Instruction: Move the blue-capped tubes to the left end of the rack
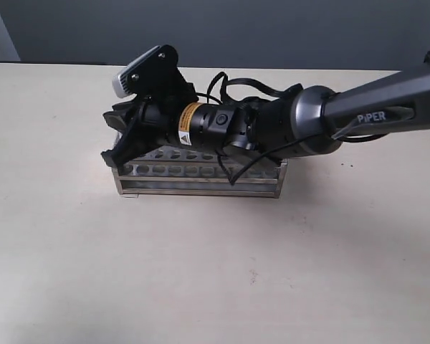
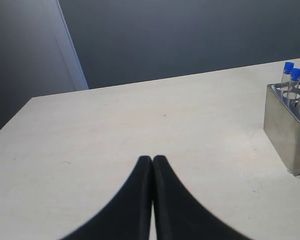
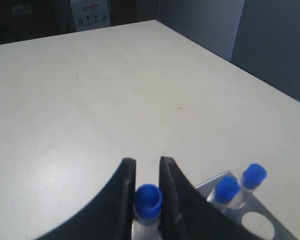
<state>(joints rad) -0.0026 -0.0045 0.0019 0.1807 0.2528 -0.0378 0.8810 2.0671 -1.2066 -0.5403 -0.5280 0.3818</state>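
The steel rack (image 1: 201, 183) stands at mid-table. My right gripper (image 1: 122, 147) reaches across to its left end and hides the tubes in the exterior view. In the right wrist view the right gripper (image 3: 147, 162) is shut on a blue-capped tube (image 3: 149, 200), which stands upright between the fingers. Two more blue-capped tubes (image 3: 226, 189) (image 3: 253, 175) stand in holes at the rack's corner (image 3: 217, 181) beside it. The left wrist view shows my left gripper (image 2: 153, 159) shut and empty, well away from the rack (image 2: 282, 125), where blue-capped tubes (image 2: 296, 74) stick up.
The pale tabletop (image 1: 215, 272) stretches out around the rack. My right arm (image 1: 373, 107) crosses in from the right, with cables (image 1: 229, 82) looping above the rack. A dark wall (image 1: 215, 29) runs behind the table's far edge.
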